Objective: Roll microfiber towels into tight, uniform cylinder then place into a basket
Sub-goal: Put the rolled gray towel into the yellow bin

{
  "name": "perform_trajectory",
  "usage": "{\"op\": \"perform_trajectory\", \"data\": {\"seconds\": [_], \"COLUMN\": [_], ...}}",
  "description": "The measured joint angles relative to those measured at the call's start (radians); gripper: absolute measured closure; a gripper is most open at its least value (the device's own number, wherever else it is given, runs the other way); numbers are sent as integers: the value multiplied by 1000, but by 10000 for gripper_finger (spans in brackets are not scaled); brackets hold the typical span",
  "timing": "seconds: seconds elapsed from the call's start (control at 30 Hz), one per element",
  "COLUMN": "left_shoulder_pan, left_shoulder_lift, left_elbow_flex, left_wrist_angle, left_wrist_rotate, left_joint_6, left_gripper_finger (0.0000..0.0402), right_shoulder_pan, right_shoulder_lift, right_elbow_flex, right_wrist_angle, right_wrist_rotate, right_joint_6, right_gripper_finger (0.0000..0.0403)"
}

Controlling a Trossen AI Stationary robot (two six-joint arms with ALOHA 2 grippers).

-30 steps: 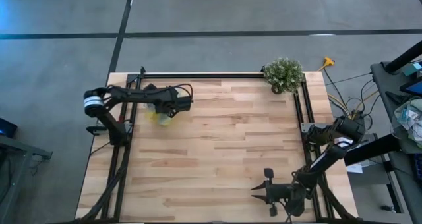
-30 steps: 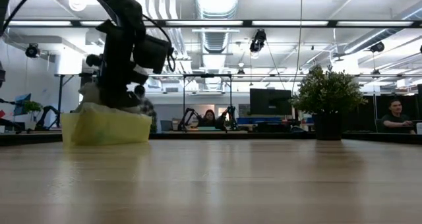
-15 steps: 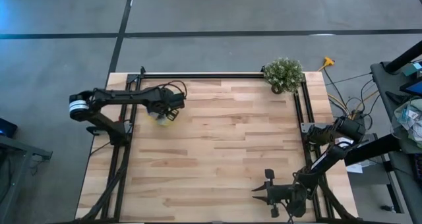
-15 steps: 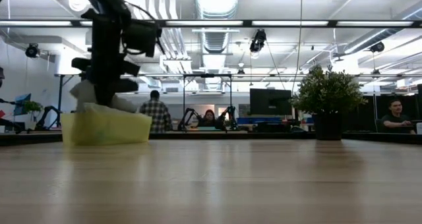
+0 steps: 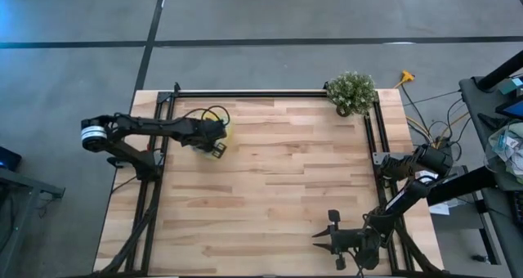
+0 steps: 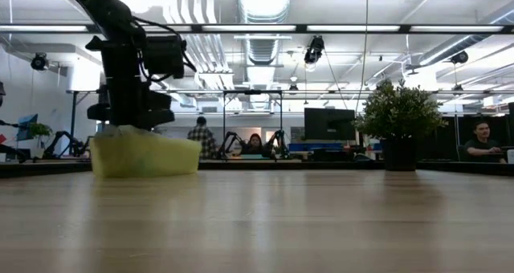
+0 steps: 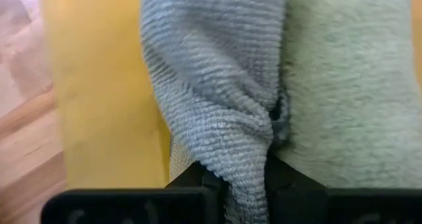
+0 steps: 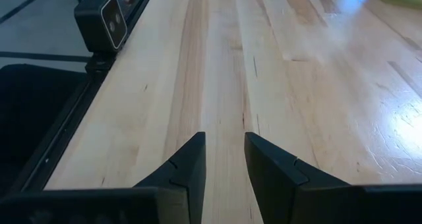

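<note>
Overhead, left hand pinching grey-blue towel.

Both arms are dark, jointed and slender. The left arm carries a white band near its outer joint and a black cable looping above its wrist. The right arm also shows a pale band. The right gripper has black, wedge-shaped, angular fingers.
</note>
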Motion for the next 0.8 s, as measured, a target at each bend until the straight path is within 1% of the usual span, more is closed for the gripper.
{"op": "perform_trajectory", "data": {"seconds": [0.23, 0.4, 0.53, 0.7, 0.8], "left_shoulder_pan": [0, 0, 0, 0, 0], "left_shoulder_lift": [-32, -26, -14, -25, -51], "left_elbow_flex": [5, -3, -11, 2, 20], "left_wrist_angle": [39, 59, 58, 54, 55], "left_wrist_rotate": [4, 21, 17, -62, -82], "left_joint_6": [-7, -8, -8, -8, -1], "left_gripper_finger": [386, 379, 343, 280, 248], "right_shoulder_pan": [0, 0, 0, 0, 0], "right_shoulder_lift": [0, 0, 0, 0, 0], "right_elbow_flex": [0, 0, 0, 0, 0], "right_wrist_angle": [1, 1, 2, 3, 3], "right_wrist_rotate": [0, 0, 0, 0, 0], "right_joint_6": [-1, -3, -3, -3, -3], "right_gripper_finger": [303, 303, 303, 303, 303]}}
